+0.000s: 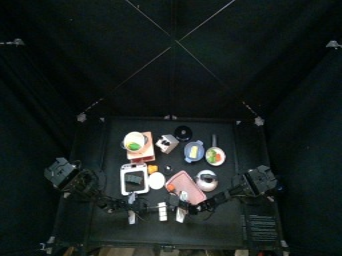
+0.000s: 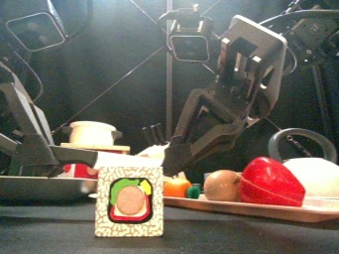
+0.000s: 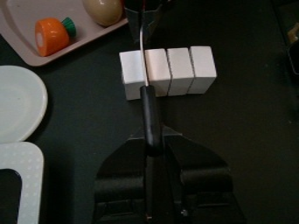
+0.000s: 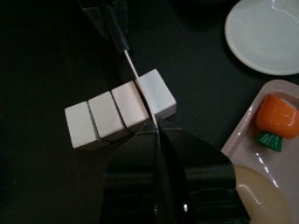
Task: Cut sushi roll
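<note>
The sushi roll (image 3: 170, 72) is a row of several white blocks lying on the black table. In the front view its end face (image 2: 134, 201) shows a black ring around a pink middle. My left gripper (image 3: 149, 144) is shut on the black handle of a knife (image 3: 142, 48). The blade lies across the roll, on the seam between the end block and its neighbour. In the right wrist view the same blade (image 4: 126, 57) crosses the roll (image 4: 117, 112) toward my right gripper (image 4: 158, 131), which sits close against the roll's opposite side at that seam.
A pink tray (image 4: 247, 140) holding a carrot (image 4: 278, 118) lies beside the roll, and a white plate (image 4: 263, 31) lies beyond it. The front view shows the tray (image 2: 265, 208) with an onion (image 2: 223, 184) and a red pepper (image 2: 272, 181).
</note>
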